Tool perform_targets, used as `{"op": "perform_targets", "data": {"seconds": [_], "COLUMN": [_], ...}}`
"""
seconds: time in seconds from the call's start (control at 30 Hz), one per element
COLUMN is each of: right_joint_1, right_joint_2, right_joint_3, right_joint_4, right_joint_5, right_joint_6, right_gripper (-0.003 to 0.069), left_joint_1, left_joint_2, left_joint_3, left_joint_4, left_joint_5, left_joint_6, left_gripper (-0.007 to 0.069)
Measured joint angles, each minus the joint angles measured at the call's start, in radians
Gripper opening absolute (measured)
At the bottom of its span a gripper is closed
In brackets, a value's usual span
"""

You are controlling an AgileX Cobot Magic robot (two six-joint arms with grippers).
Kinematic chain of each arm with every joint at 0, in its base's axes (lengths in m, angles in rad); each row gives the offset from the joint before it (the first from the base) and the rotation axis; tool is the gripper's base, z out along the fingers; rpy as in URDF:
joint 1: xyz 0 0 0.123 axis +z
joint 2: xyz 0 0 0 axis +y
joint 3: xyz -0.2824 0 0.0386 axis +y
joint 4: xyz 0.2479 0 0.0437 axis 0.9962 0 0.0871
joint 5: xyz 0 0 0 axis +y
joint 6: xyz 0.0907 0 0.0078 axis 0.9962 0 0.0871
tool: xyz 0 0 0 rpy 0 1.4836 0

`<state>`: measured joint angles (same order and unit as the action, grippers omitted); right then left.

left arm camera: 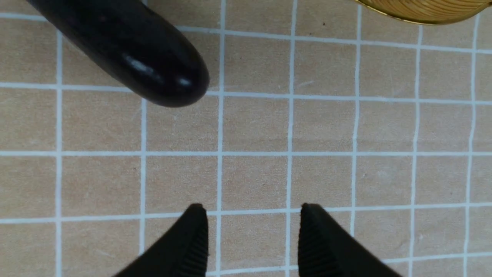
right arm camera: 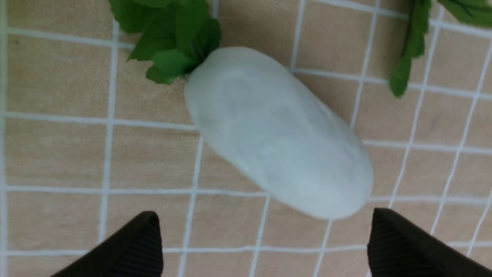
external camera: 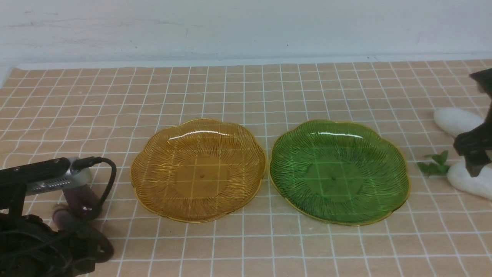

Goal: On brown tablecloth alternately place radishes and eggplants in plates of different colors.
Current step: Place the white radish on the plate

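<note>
The brown tablecloth [external camera: 246,88] with white squares covers the counter. Two plates sit side by side in the middle, almost touching. The yellow plate [external camera: 198,171] is at 9 o'clock of the green plate [external camera: 338,173]. Both plates have nothing in them.

The two eggplants [external camera: 78,200] lie on the cloth at about 8 o'clock of the yellow plate, near it but not touching. In the front view, the black left arm [external camera: 38,231] and its grey camera [external camera: 50,175] with a black cable stand in front of them. They hide part of both eggplants. In the left wrist view, the left hand [left arm camera: 251,209] has its fingers partly apart. Only bare cloth lies between them, and it holds nothing. One eggplant's round dark end [left arm camera: 130,50] lies just past the fingertips. A bit of the yellow plate's rim [left arm camera: 419,11] shows farther on.

The two white radishes lie at 3 o'clock of the green plate, well apart from it. One radish [external camera: 455,120] is farther back and the other [external camera: 467,184] is closer. Green leaves [external camera: 434,163] point toward the green plate. The dark right arm [external camera: 476,148] hangs over them and hides part of each. In the right wrist view, the right hand [right arm camera: 264,211] is spread wide and holds nothing. One radish [right arm camera: 276,130] lies on the cloth just past its fingertips, not touching them.
</note>
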<state>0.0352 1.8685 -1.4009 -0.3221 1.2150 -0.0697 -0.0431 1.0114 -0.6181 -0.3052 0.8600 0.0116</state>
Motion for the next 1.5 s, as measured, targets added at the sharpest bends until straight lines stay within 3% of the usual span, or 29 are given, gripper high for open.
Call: {"op": "perform_targets", "data": {"seconds": [0.23,0.47,0.63,0.77,0.9,1.03,1.17,1.3,1.43,1.5], "right_joint_1": [0.0,0.0,0.0,0.002,0.036,0.136,0.238,0.279,0.279,0.279], "right_joint_2": [0.122,0.201,0.172,0.002,-0.057,-0.005,0.052,0.078,0.078,0.078], "right_joint_3": [-0.001,-0.017,-0.067,-0.17,-0.19,-0.189,-0.189,-0.189,-0.191,-0.212], "right_joint_4": [-0.154,-0.185,-0.136,0.099,0.542,0.698,0.69,0.623,0.543,0.493], "right_joint_5": [-0.037,-0.061,-0.012,-0.001,0.018,-0.034,-0.1,-0.143,-0.134,-0.084], "right_joint_6": [-0.11,-0.126,-0.051,-0.037,-0.095,-0.16,-0.164,-0.14,-0.122,-0.111], "right_gripper": [0.0613,0.0499,0.0496,0.0495,0.0495,0.0492,0.0492,0.0501,0.0643,0.0677], "left_joint_1": [0.0,0.0,0.0,0.0,0.0,0.0,0.0,0.0,0.0,0.0], "left_joint_2": [0.0,0.0,0.0,0.0,0.0,0.0,0.0,0.0,0.0,0.0], "left_joint_3": [0.0,0.0,0.0,0.0,0.0,0.0,0.0,0.0,0.0,0.0], "left_joint_4": [-0.03,-0.03,-0.031,-0.034,-0.046,-0.055,-0.057,-0.057,-0.057,-0.057], "left_joint_5": [-0.007,-0.008,-0.021,-0.032,-0.034,-0.036,-0.037,-0.038,-0.038,-0.038], "left_joint_6": [0.025,0.026,0.026,0.026,0.026,0.026,0.026,0.026,0.026,0.026], "left_gripper": [0.0304,0.0304,0.0304,0.0304,0.0304,0.0304,0.0304,0.0304,0.0304,0.0304]}}
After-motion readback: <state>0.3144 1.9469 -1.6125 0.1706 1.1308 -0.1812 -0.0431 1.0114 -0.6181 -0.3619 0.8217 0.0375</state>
